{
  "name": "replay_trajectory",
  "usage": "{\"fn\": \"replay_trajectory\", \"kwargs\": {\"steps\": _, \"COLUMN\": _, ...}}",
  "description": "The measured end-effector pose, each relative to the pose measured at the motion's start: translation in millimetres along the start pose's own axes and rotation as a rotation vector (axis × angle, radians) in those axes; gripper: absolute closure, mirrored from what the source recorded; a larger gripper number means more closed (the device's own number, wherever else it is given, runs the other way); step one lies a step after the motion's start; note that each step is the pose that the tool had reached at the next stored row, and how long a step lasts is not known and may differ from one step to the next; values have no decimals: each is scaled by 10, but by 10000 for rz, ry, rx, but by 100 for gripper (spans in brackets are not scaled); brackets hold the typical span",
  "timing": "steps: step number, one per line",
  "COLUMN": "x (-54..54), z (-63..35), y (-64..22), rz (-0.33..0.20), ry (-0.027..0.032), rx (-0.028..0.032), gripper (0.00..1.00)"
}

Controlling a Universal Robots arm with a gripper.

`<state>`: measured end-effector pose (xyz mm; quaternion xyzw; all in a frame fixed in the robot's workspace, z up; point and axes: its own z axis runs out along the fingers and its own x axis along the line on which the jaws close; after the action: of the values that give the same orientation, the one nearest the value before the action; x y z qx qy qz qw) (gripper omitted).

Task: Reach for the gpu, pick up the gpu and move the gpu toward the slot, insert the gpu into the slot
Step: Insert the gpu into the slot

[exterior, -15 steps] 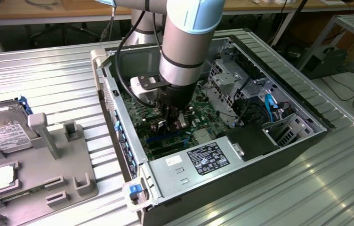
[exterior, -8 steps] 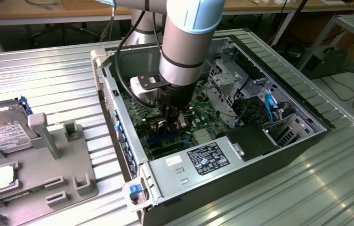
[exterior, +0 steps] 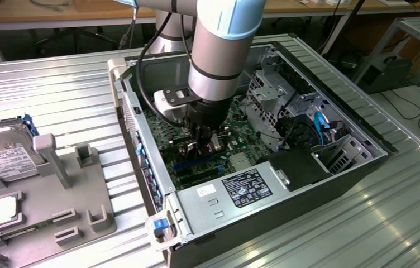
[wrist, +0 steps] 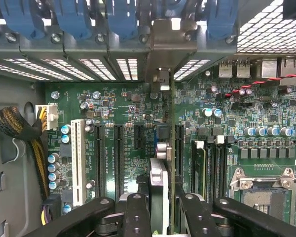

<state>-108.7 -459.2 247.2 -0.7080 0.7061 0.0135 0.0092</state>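
The end effector (exterior: pixel 204 146) is low inside the open computer case (exterior: pixel 359 162), directly over the motherboard (exterior: pixel 236 131), and is clenched on the gpu (wrist: pixel 171 163). In the wrist view the card is seen edge-on as a thin green board running between the fingers (wrist: pixel 138 217) toward the rear panel, with its silver end bracket (wrist: pixel 173 44) lying against the row of expansion openings. The reach and pick-up are judged complete; the card has been carried into the case. Its lower edge appears aligned with a connector on the motherboard, but whether it is fully seated cannot be told, since the contact line is hidden by the card itself. A blue strip (exterior: pixel 195 163) shows just below the fingers in the exterior view, taken to be the slot. Insertion is judged under way or nearly finished; release has not occurred. On the metal worktop (exterior: pixel 68 95), a hard drive (exterior: pixel 1 151) lies well apart from the case.
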Motion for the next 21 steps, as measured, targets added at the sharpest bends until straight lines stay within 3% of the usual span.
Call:
{"fn": "replay_trajectory", "kwargs": {"steps": 8, "x": 1, "z": 29, "y": 0, "rz": 1, "ry": 1, "rx": -10, "gripper": 72}}
{"fn": "replay_trajectory", "kwargs": {"steps": 21, "x": 15, "z": -5, "y": 17, "rz": 26, "ry": 0, "rx": 8, "gripper": 72}}
